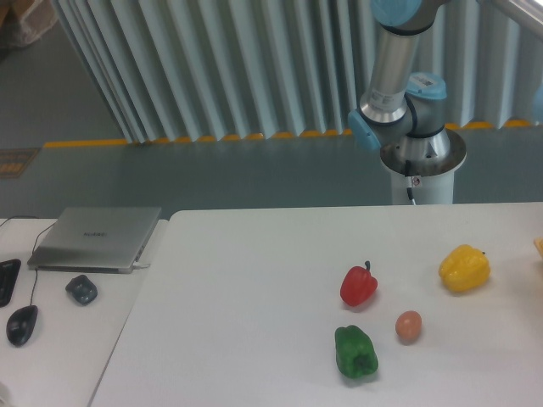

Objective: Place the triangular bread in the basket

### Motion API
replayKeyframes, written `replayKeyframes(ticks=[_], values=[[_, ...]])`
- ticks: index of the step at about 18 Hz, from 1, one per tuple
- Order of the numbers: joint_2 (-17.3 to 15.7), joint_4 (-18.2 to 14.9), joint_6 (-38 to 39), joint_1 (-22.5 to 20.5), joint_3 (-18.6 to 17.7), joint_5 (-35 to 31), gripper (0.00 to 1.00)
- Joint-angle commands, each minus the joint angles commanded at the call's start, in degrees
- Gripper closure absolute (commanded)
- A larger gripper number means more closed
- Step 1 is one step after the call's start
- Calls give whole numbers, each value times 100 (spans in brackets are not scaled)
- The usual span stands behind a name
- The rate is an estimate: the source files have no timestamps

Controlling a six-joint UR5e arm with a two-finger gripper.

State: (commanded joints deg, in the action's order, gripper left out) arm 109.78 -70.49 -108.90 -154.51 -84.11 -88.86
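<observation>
With the fingers out of view, their state unknowable, the reach seems barely begun; next the arm (392,68) must find the bread (539,246), a sliver at the counter's (254,280) right edge.

Glossy plastic-looking red pepper (359,286), green pepper (355,352), yellow pepper (464,268); matt white table (246,288); brushed-metal laptop (96,237).

Table (254,280): peppers and egg sit right of centre.
Egg (408,326): between the three peppers, right of the front one (355,352).
Right edge: possibly the triangular bread (540,245), mostly cut off.
Laptop (96,238): far left, mouse (21,325) before it.
</observation>
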Motion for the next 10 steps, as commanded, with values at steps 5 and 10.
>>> replayKeyframes(ticks=[5,10], values=[[-88,0,52,184,-88,0,0],[-140,0,413,396,-149,-18,0]])
